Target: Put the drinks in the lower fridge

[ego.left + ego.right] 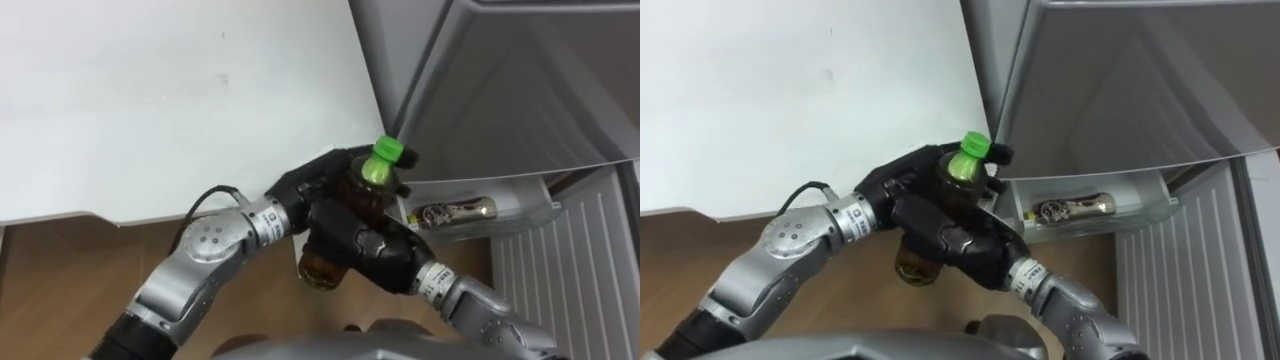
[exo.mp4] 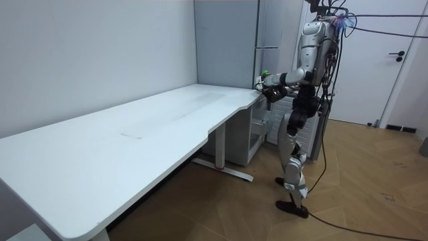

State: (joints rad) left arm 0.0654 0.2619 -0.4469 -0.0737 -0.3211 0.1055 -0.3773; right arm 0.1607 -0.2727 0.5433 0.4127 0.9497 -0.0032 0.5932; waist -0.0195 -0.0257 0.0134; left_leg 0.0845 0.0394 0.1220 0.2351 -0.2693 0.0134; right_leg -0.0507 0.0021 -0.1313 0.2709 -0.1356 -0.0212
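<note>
Setting: wooden floor [image 1: 40,290] below, and I stand at the end of a long white desk [image 1: 150,100], hard by a tall grey fridge [image 1: 520,80].

Item 1, nearest: my right hand [image 1: 370,245], coming up from the lower right, fingers curled round the middle of the drink bottle [image 1: 362,190].

Item 2: my left hand [image 1: 310,190], reaching in from the lower left, fingers wrapped round the same bottle from its far side, close under the neck.

Item 3: the drink bottle itself, brown liquid, green cap [image 1: 386,152], tilted with the cap leaning toward the fridge, held in the air off the desk's edge, outside the fridge.

Item 4, beyond the cap: a white shelf [image 1: 520,215] low on the fridge, holding a second bottle [image 1: 455,212] lying on its side.

Item 5, farthest: the fridge's grey panels above that shelf.
</note>
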